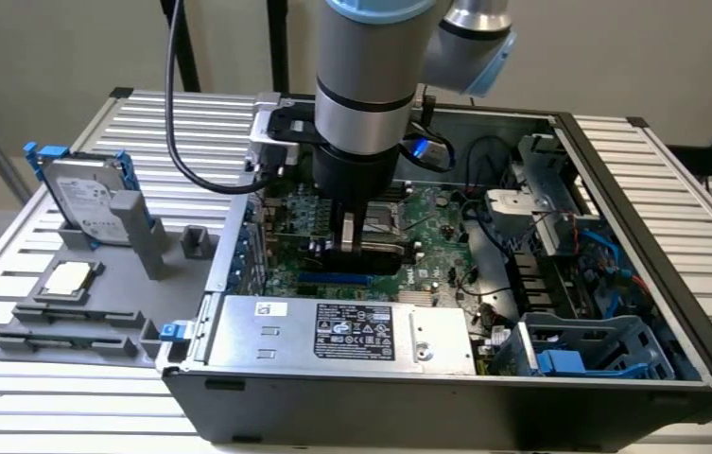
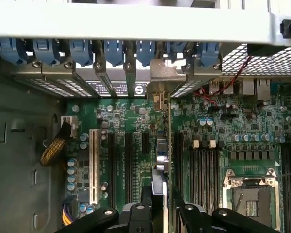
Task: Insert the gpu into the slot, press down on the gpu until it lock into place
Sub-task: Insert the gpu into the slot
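My gripper point(image 1: 358, 248) reaches down into the open computer case point(image 1: 658, 312), over the green motherboard point(image 1: 438, 236). It is shut on the gpu point(image 1: 381, 257), a thin black card held on edge. In the wrist view the gpu point(image 2: 168, 145) appears edge-on. It runs between my fingers point(image 2: 136, 218) to its metal bracket point(image 2: 162, 80) at the case's rear wall. My gripper point(image 2: 164, 216) holds the card near its middle. A short stretch of the bright-blue slot point(image 1: 330, 281) shows just below the card, towards the power-supply box. I cannot tell whether the card's lower edge sits in it.
A grey labelled power-supply box point(image 1: 343, 331) lies close in front of the slot. Beside the card lie four black memory slots point(image 2: 203, 167), a CPU socket point(image 2: 250, 194) and a white expansion slot point(image 2: 93, 165). Blue bracket clips point(image 2: 114, 51) line the rear wall. A hard drive point(image 1: 84, 203) stands outside the case.
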`<act>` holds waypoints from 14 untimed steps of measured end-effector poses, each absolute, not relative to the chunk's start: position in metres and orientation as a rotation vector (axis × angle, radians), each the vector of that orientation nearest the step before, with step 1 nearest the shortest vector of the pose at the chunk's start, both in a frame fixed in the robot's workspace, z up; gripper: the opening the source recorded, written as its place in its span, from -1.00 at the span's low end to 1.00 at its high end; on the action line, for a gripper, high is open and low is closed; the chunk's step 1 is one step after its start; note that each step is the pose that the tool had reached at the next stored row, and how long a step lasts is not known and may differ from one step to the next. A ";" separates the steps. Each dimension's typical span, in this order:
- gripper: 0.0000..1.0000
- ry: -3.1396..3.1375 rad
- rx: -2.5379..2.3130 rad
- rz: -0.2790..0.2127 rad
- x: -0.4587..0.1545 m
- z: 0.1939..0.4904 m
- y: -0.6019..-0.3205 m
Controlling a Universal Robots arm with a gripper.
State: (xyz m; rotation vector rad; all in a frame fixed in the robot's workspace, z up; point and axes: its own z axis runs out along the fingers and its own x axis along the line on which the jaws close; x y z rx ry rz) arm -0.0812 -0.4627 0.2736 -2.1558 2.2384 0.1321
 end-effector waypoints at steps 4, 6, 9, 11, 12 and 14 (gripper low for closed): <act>-0.47 2.238 -2.156 0.132 -0.081 0.273 -0.463; -0.47 2.240 -2.153 0.132 -0.081 0.273 -0.463; -0.47 2.246 -2.147 0.132 -0.081 0.273 -0.462; -0.47 2.247 -2.147 0.132 -0.081 0.273 -0.462; -0.47 2.247 -2.147 0.131 -0.081 0.273 -0.462; -0.47 2.247 -2.147 0.131 -0.081 0.273 -0.462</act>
